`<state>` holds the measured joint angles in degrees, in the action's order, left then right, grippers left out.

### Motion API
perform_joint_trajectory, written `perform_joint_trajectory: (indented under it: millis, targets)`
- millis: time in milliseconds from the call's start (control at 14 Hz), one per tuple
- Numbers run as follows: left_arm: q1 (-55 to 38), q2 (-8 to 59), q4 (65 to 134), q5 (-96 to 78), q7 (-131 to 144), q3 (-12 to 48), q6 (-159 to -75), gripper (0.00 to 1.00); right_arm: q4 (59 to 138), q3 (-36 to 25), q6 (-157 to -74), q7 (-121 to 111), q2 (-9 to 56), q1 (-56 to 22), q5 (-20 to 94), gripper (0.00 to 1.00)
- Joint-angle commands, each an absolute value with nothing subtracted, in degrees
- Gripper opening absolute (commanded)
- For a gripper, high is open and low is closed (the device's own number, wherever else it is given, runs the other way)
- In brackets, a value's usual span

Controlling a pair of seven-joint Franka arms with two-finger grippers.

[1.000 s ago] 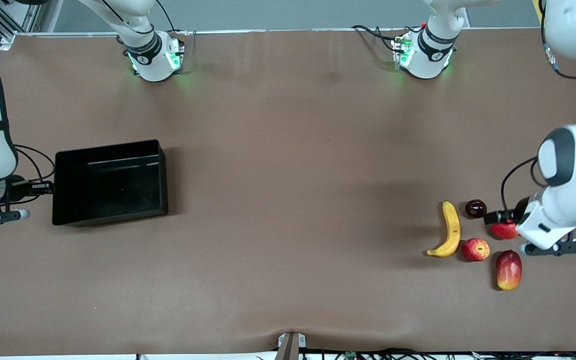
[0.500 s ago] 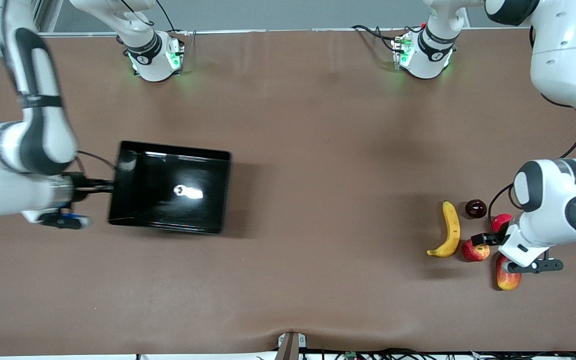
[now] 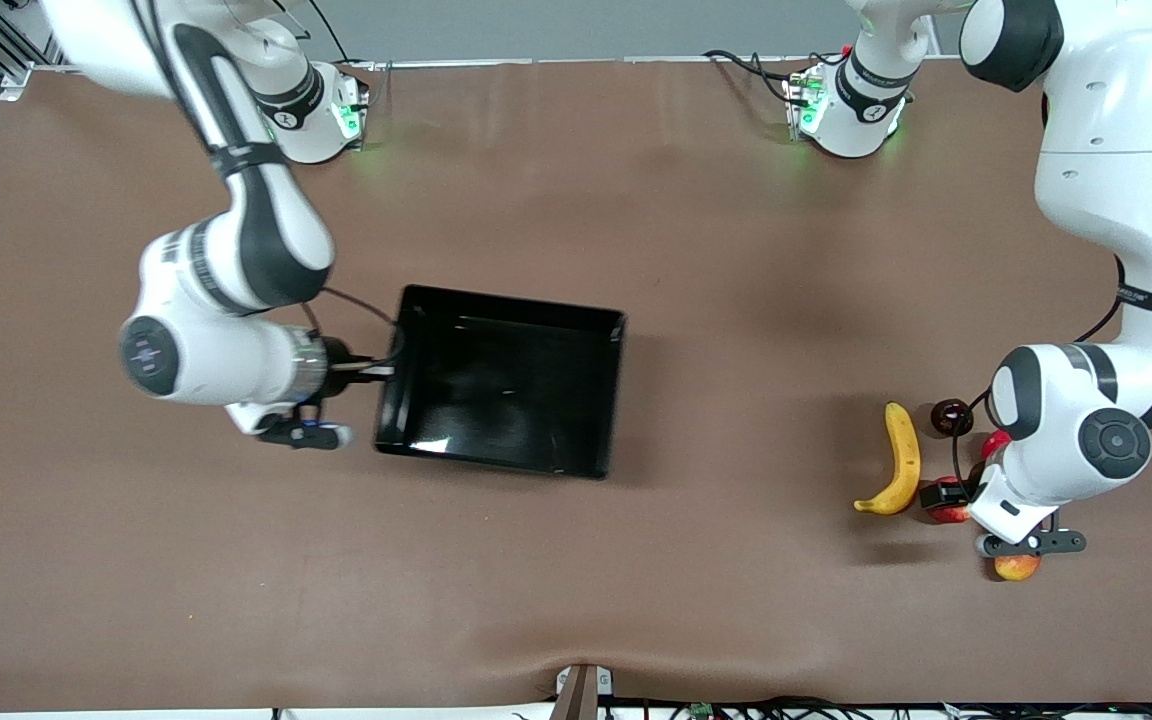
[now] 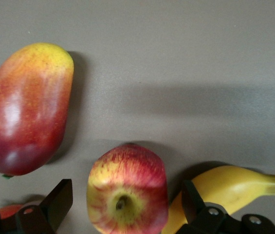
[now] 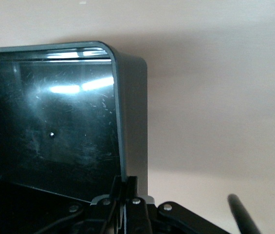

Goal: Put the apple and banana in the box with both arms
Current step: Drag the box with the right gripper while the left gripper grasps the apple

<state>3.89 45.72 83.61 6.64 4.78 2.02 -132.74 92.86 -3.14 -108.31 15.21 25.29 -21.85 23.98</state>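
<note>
The apple lies stem dimple up between my left gripper's open fingers, which stand apart from it on either side. In the front view the left gripper covers most of the apple. The banana lies beside the apple, toward the right arm's end, and shows in the left wrist view. My right gripper is shut on the wall of the black box near the table's middle. The right wrist view shows its fingers clamping the box's wall. The box is empty.
A red-yellow mango-like fruit lies next to the apple; the left arm hides most of it in the front view. A dark plum and a partly hidden pink-red fruit lie farther from the front camera than the apple.
My right gripper has carried the box from the right arm's end toward the table's middle. My left gripper has moved from the pink-red fruit to straddle the apple.
</note>
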Motion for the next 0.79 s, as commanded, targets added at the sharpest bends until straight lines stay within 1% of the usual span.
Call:
perform_joint_trajectory:
  millis: [0, 143, 214, 357, 429, 500, 571, 643, 714]
  targets:
    - [4.0, 46.1, 82.4, 7.1, 4.2, 2.1, -133.0, 0.57, 92.8, -3.9, -113.6, 16.4, 27.4, -27.0, 26.7, 0.00]
    - [4.0, 45.6, 82.4, 7.6, 4.2, 2.0, -133.0, 0.05, 92.8, -3.9, -117.4, 18.1, 29.4, -29.8, 26.8, 0.00]
    - [4.1, 45.2, 82.4, 7.8, 4.1, 2.0, -132.9, 0.00, 92.6, -3.9, -119.5, 18.3, 31.1, -31.4, 26.8, 0.00]
    - [4.1, 43.9, 82.5, 7.9, 4.0, 2.0, -132.5, 0.00, 92.3, -3.9, -123.9, 21.8, 33.1, -33.8, 26.9, 0.02]
    - [4.0, 42.1, 83.3, 8.0, 3.9, 2.2, -132.3, 0.00, 92.1, -3.9, -123.8, 25.3, 33.1, -33.8, 26.7, 0.82]
    - [4.0, 39.5, 84.8, 8.0, 3.3, 2.4, -131.7, 0.00, 91.7, -4.0, -123.0, 26.7, 32.5, -33.4, 26.4, 1.00]
    - [3.7, 37.0, 85.7, 7.9, 2.9, 2.6, -129.7, 0.00, 91.4, -4.3, -120.9, 26.8, 32.2, -32.7, 26.4, 1.00]
    - [3.5, 34.9, 85.8, 7.9, 3.0, 3.3, -126.1, 0.00, 90.6, -4.8, -116.2, 26.7, 30.5, -30.9, 26.0, 1.00]
    - [3.6, 33.0, 85.9, 7.5, 3.9, 5.3, -122.0, 0.00, 88.4, -5.1, -109.8, 26.5, 28.6, -28.5, 25.8, 1.00]
